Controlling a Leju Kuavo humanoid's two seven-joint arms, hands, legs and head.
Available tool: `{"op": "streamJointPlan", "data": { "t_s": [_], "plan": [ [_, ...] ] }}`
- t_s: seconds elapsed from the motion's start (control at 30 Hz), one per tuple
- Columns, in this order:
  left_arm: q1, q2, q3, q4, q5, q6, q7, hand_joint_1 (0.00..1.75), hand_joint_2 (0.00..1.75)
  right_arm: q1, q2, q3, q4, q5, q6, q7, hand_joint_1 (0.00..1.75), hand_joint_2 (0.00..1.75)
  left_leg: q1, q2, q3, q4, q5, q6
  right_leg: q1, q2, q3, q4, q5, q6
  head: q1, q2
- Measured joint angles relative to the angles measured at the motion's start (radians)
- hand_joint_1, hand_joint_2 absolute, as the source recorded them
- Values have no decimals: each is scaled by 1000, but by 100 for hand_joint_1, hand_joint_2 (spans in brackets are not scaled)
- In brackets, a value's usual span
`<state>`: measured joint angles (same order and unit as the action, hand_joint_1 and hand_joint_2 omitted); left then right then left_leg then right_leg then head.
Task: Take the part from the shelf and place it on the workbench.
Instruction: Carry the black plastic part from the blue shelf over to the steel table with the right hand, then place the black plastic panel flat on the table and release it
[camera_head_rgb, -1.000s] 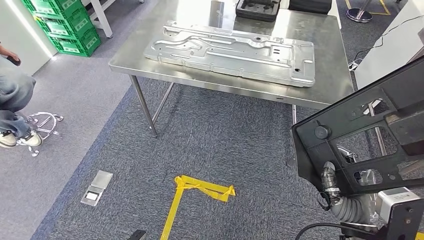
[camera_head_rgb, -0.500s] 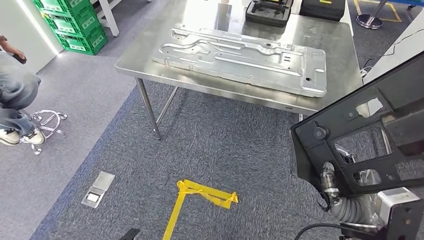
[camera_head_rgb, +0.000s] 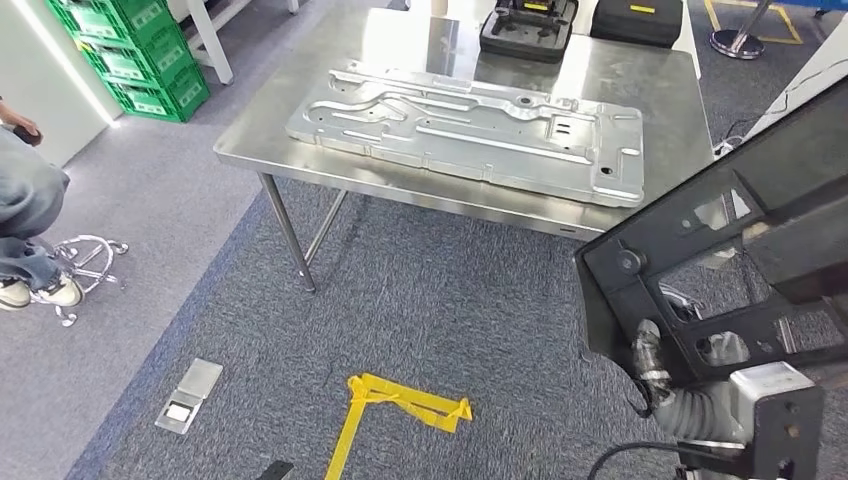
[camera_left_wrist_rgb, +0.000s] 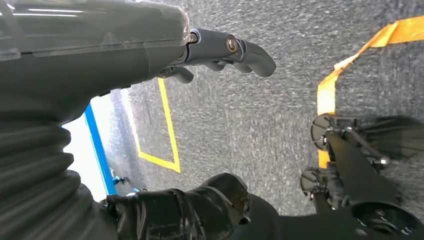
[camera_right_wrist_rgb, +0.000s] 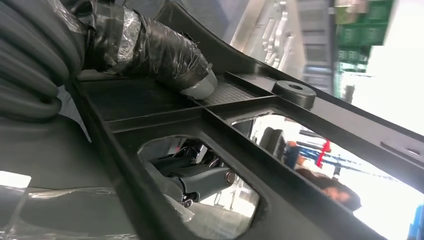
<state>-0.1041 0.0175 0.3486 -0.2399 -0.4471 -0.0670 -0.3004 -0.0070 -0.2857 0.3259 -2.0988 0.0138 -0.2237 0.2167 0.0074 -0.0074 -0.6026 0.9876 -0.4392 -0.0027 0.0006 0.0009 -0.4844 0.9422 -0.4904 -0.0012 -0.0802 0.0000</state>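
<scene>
The part (camera_head_rgb: 628, 262) is a black plastic frame with cut-out openings, held up at the right of the head view, in front of the workbench's near right corner. My right hand (camera_head_rgb: 690, 400) grips its lower edge from below. In the right wrist view the taped thumb (camera_right_wrist_rgb: 165, 55) presses on the part's (camera_right_wrist_rgb: 300, 135) ribbed face and darker fingers (camera_right_wrist_rgb: 200, 180) show through an opening. The steel workbench (camera_head_rgb: 650, 90) stands ahead. My left hand (camera_left_wrist_rgb: 125, 45) hangs over the carpet with fingers spread and nothing in it.
A large stamped metal plate (camera_head_rgb: 470, 130) covers most of the workbench, with two black cases (camera_head_rgb: 525, 25) at its far edge. Green crates (camera_head_rgb: 130, 50) stand far left, and a seated person (camera_head_rgb: 25, 200) is at the left edge. Yellow tape (camera_head_rgb: 400, 395) and a floor socket (camera_head_rgb: 188, 395) mark the carpet.
The whole head picture has shifted as the camera moved; the workbench now sits slightly further left. My right hand still holds the black part in the same way.
</scene>
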Motion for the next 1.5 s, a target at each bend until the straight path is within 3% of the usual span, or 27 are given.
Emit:
{"op": "streamJointPlan", "data": {
  "t_s": [0.13,0.17,0.23,0.3,0.33,0.37,0.43,0.47,0.57,0.63,0.67,0.77,0.8,0.83,0.87,0.93,1.0,1.13,1.2,1.27,1.3,1.33,1.37,1.43,1.5],
  "plan": [
    [-3,0,-14,0,-10,-2,-4,0,175,-82,-4,29,20,74,25,61,175,175,3,0,21,-8,-6,26,0,1,-11,49,-24,24,1,0],
    [-5,-1,-18,0,-11,-1,-3,0,175,-99,-4,36,24,79,26,64,175,175,5,-2,29,-9,-7,30,-1,0,-34,93,-44,30,3,0],
    [-7,-6,-22,0,-12,-1,-3,0,175,-114,-5,44,32,82,26,66,175,175,6,-6,33,-9,-12,35,-5,0,-110,224,-94,42,4,0],
    [-5,-12,-24,0,-12,0,-3,0,175,-115,-5,51,39,85,26,67,175,175,5,-10,40,-9,-20,36,-8,0,-180,314,-113,45,4,0],
    [-3,-14,-24,0,-12,0,-4,0,175,-115,-5,54,42,86,26,67,175,175,4,-12,47,-9,-26,35,-9,0,-193,308,-92,42,4,0],
    [-2,-14,-24,0,-12,0,-4,0,175,-116,-6,57,44,87,26,67,175,175,3,-13,56,-9,-32,35,-8,0,-187,264,-52,35,4,0],
    [-1,-15,-25,0,-12,-1,-3,0,175,-121,-6,63,47,89,26,67,175,175,0,-15,75,-11,-45,32,-2,-1,-148,130,39,14,3,0],
    [-2,-16,-26,0,-13,-1,-3,0,175,-124,-6,66,49,94,26,69,175,175,1,-16,79,-12,-49,29,3,-2,-130,78,55,5,4,0],
    [-4,-21,-28,1,-20,-5,-5,0,175,-141,-5,76,57,170,25,90,175,175,2,-14,85,-15,-51,11,12,-1,-100,16,53,-11,5,0],
    [-4,-21,-33,1,-29,-7,-9,0,175,-168,3,88,69,260,20,104,175,175,1,-10,87,2,-60,3,7,0,-78,-5,63,-18,5,0],
    [-6,-21,-37,0,-33,-7,-10,0,175,-189,11,96,81,307,16,104,175,175,1,-9,73,32,-77,0,5,0,-66,-11,65,-21,4,0],
    [-9,-15,-47,0,-42,-8,-10,0,175,-253,47,126,137,426,-9,94,175,175,5,-8,-37,208,-143,-11,2,-1,-49,-17,58,-26,4,0],
    [-8,-12,-50,1,-43,-8,-10,0,175,-269,59,137,157,457,-20,89,175,175,7,-7,-71,248,-149,-16,2,0,-46,-16,53,-26,4,0],
    [-7,-10,-55,1,-46,-9,-9,0,175,-284,71,148,177,496,-35,83,175,175,9,-6,-88,252,-133,-21,1,0,-42,-15,48,-25,4,0],
    [-7,-8,-60,1,-48,-11,-8,0,175,-299,82,158,196,537,-51,77,175,175,12,-5,-86,219,-99,-25,0,0,-36,-12,41,-23,4,0],
    [-8,-7,-69,1,-54,-13,-4,0,175,-333,102,179,239,626,-87,65,175,175,16,-1,-47,91,-10,-30,-2,1,-22,-3,24,-15,4,0],
    [-12,-7,-76,1,-59,-16,1,0,175,-368,121,197,281,696,-115,53,175,175,15,2,-23,11,16,-21,-1,1,-17,8,8,-2,5,0],
    [-19,-8,-94,1,-64,-20,7,0,175,-429,159,230,369,816,-167,27,175,175,15,2,-9,5,12,9,-1,0,-18,24,-20,24,6,0],
    [-25,-13,-101,1,-67,-25,10,0,175,-467,176,244,424,876,-202,14,175,175,18,1,3,2,11,18,-3,0,-62,109,-54,35,8,0],
    [-30,-20,-108,1,-70,-28,14,0,175,-497,193,257,483,925,-230,2,175,175,18,0,8,2,5,23,-5,-1,-152,255,-95,42,9,0],
    [-31,-23,-111,1,-71,-29,16,0,175,-505,200,263,512,944,-239,-4,175,175,17,-3,11,2,1,24,-5,-1,-195,309,-99,42,9,0],
    [-31,-25,-115,1,-71,-30,17,0,175,-511,206,268,539,959,-248,-10,175,175,17,-6,16,2,-4,25,-5,-1,-223,330,-84,39,9,0],
    [-31,-25,-118,1,-72,-30,18,0,175,-518,212,273,563,971,-255,-16,175,175,15,-9,23,2,-9,25,-4,0,-231,309,-50,34,9,0],
    [-31,-26,-123,1,-72,-31,18,0,175,-539,227,280,602,987,-273,-26,175,175,12,-14,39,0,-20,24,2,0,-199,176,48,12,9,0],
    [-33,-26,-132,1,-72,-31,18,0,175,-563,241,287,630,1000,-288,-31,175,175,8,-17,48,-1,-30,18,12,-1,-155,61,96,-11,9,0]
  ]
}}
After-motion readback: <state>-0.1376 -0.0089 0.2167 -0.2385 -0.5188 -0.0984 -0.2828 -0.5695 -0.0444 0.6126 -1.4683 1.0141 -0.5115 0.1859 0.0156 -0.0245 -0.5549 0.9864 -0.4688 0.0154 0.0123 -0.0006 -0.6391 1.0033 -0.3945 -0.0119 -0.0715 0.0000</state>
